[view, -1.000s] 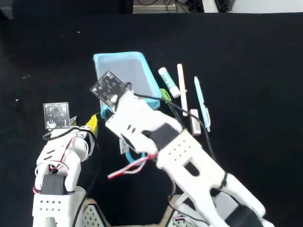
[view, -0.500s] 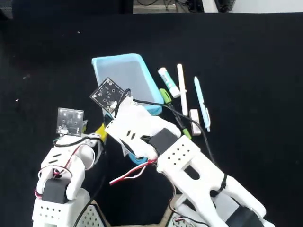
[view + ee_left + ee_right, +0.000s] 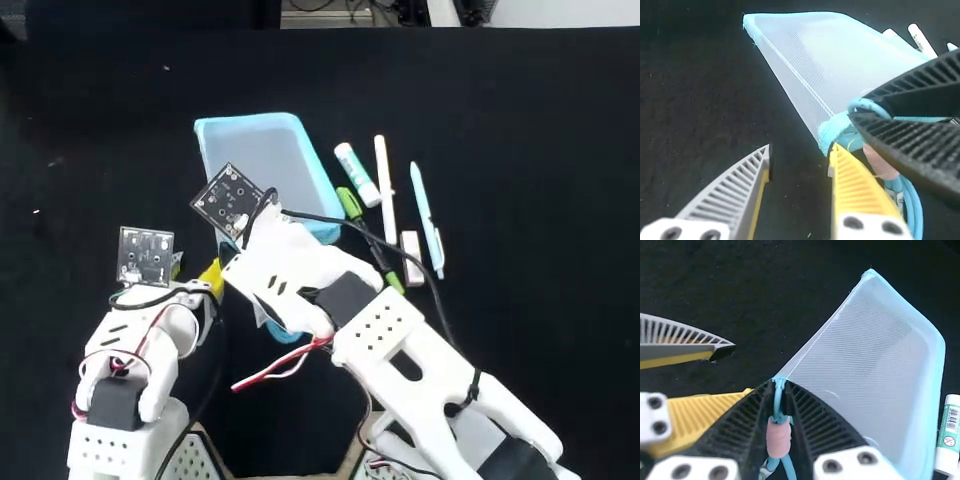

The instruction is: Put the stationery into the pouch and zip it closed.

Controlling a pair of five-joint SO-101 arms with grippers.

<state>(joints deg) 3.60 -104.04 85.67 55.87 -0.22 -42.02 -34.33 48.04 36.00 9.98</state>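
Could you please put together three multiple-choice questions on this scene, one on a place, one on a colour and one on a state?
1. Where does the blue pen lie?
A. Inside the pouch
B. On the table, apart from the pouch
C. In a gripper

2. What colour is the pouch?
A. Light blue
B. Red
C. Yellow

3. How is the right gripper?
A. Open over the pen
B. Shut on the pouch's cord
C. Shut on the pen

Answers:
1 B: the high view shows the pen on the black table, past the pouch's edge.
2 A: every view shows light blue mesh.
3 B: the right wrist view shows the black jaws closed on the blue cord.
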